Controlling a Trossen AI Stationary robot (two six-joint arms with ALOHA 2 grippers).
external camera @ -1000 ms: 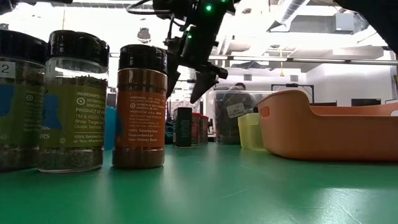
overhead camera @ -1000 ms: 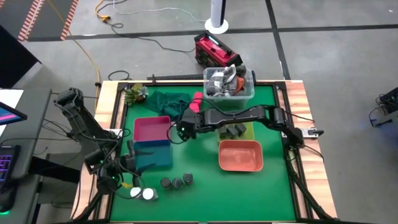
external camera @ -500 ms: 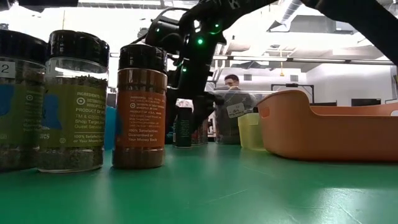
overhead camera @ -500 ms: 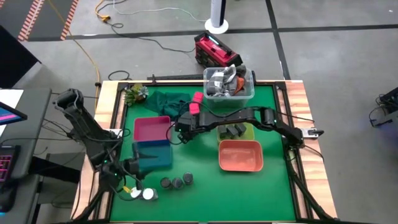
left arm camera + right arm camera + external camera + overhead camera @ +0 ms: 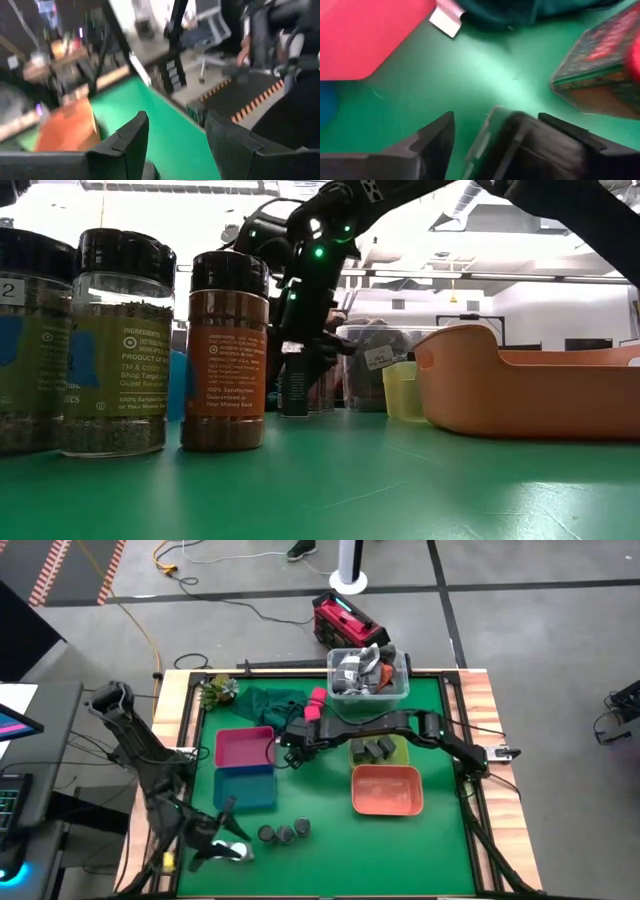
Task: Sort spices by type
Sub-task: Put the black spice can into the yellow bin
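My right gripper (image 5: 290, 749) reaches down beside the pink tray (image 5: 245, 746), open, with one finger on each side of a dark rectangular spice block (image 5: 525, 145). The block stands upright on the table (image 5: 293, 385). A second printed block (image 5: 600, 75) lies close by. Three dark grey jars (image 5: 285, 832) stand near the front edge. My left gripper (image 5: 222, 840) hovers at the near left corner beside a white-topped jar (image 5: 238, 852). Its fingers (image 5: 175, 117) are a little apart, with only table showing between the tips. My right gripper comes at the dark block's top (image 5: 495, 125) slanting down from above. Green table shows between one finger (image 5: 437, 137) and the block. Whether the other finger (image 5: 575, 137) touches it I cannot tell. The block stands on the table.
A blue tray (image 5: 245, 790) sits next to the pink one. An orange tray (image 5: 387, 788) and a yellow-green tray (image 5: 380, 750) holding dark blocks lie to the right. At the far edge are a clear tub (image 5: 367, 675), a green cloth (image 5: 268, 703) and pink cubes (image 5: 314, 705).
My right gripper has come down beside the pink tray until its fingers stand around the dark block. My left gripper has tipped up toward level, turned about, and shifted toward the near edge by the white-topped jar.
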